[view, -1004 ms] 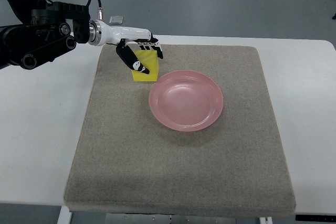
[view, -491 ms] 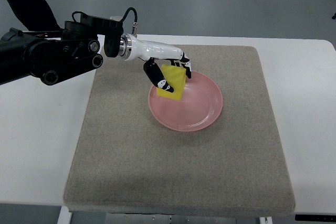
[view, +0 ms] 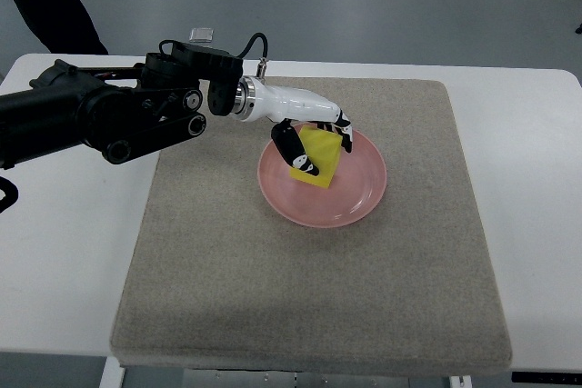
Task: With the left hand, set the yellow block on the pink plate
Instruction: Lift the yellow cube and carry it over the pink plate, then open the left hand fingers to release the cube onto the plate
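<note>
The left hand (view: pixel 314 143) is clamped on the yellow block (view: pixel 316 157), thumb on its near face and fingers over the far top edge. The block sits over the pink plate (view: pixel 359 197), toward the far edge of the grey mat (view: pixel 309 297) on the counter (view: pixel 64 252); contact cannot be confirmed. Block judged light, rigid, best held by opposite flat faces. Plate otherwise holds nothing.

The block (view: pixel 318 159) sits over the plate (view: pixel 364 193), which lies on the mat (view: pixel 273 297).

surface: white table (view: pixel 64 252) | on it: grey mat (view: pixel 309 297), covering its middle | on mat: pink plate (view: pixel 364 197)
</note>
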Tool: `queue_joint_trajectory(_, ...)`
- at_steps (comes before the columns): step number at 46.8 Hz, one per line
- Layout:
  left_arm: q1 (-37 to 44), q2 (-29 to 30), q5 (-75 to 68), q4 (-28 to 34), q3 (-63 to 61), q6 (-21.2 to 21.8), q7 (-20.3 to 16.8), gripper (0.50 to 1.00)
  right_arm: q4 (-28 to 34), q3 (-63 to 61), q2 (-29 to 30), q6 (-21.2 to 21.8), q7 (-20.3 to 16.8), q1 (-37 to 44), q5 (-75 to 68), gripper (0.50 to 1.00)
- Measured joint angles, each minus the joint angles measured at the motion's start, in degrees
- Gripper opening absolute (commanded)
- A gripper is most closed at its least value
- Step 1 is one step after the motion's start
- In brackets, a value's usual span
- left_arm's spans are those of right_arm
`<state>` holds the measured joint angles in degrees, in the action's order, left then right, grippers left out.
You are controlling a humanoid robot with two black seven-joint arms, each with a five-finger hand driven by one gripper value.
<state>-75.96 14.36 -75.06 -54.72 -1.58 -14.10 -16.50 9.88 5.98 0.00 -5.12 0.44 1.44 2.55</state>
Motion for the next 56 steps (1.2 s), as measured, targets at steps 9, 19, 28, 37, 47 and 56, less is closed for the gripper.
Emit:
queue_joint_trajectory(9, 1.01, -0.45, -0.17, 0.15, 0.04, 0.81, 0.05, 0.758, 0.03, 0.00, 0.00, 0.00, 0.00, -0.02, 0.00, 0.924)
queue_joint_trajectory(19, 1.17, -0.48, -0.17, 0.21, -0.01, 0.83, 0.07, 0.769, 0.01, 0.00, 0.00, 0.00, 0.00, -0.01, 0.00, 0.924)
queue_joint_trajectory(28, 1.21, -0.48, -0.17, 0.22, -0.01, 0.86, 0.06, 0.848, 0.03, 0.00, 0.00, 0.02, 0.00, 0.00, 0.00, 0.924)
queue_joint_trajectory(37, 1.34, -0.39, -0.12, 0.23, -0.01, 0.85, -0.53, 0.910, 0.02, 0.00, 0.00, 0.03, 0.00, -0.03, 0.00, 0.924)
queue_joint_trajectory(47, 1.31, -0.38, 0.01, 0.14, 0.05, 0.83, -0.73, 0.964, 0.02, 0.00, 0.00, 0.02, 0.01, -0.01, 0.00, 0.924)
queue_joint_trajectory(56, 1.14, 0.11, 0.18, 0.14, 0.17, 0.75, -0.82, 0.988, 0.01, 0.00, 0.00, -0.01, 0.01, 0.00, 0.00, 0.924)
